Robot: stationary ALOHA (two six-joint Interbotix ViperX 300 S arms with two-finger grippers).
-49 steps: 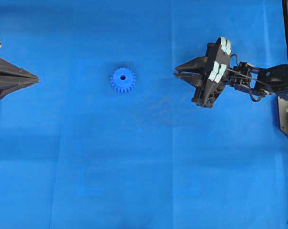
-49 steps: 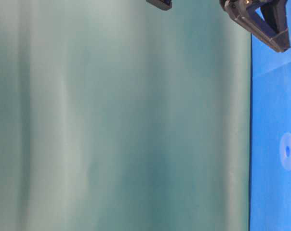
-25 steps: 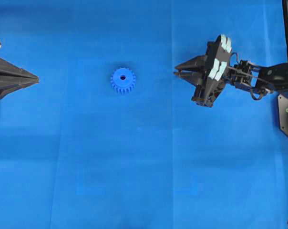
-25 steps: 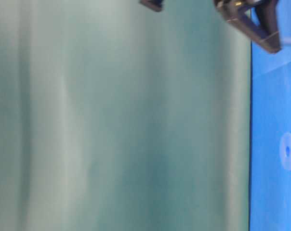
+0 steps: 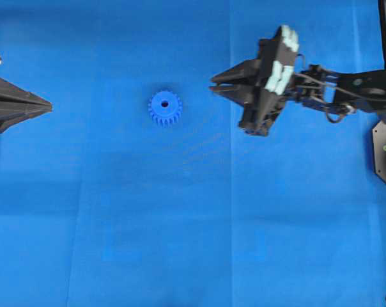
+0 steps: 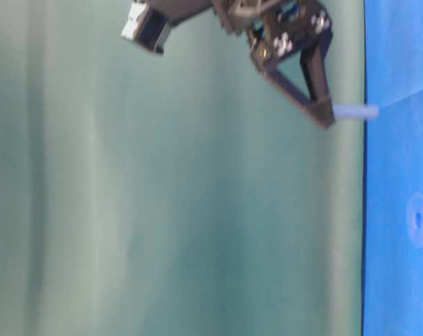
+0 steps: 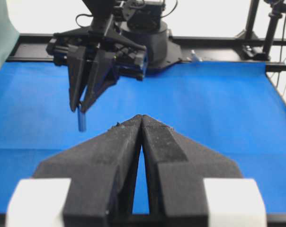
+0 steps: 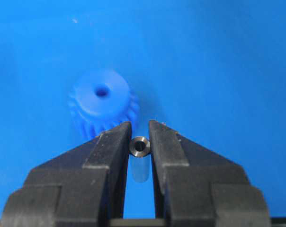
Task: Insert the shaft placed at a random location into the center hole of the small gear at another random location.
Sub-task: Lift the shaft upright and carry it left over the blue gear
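Shaft (image 8: pixel 139 146) pinched upright in raised right gripper's (image 8: pixel 139 142) fingers.

You see a table (image 5: pixel 180 243) covered in a bright blue sheet with faint fold creases. Beside it hangs a dull green backdrop (image 6: pixel 169 210), softly rippled. Along the table's far edge you find a black metal frame (image 7: pixel 218 42) against a bright white background.
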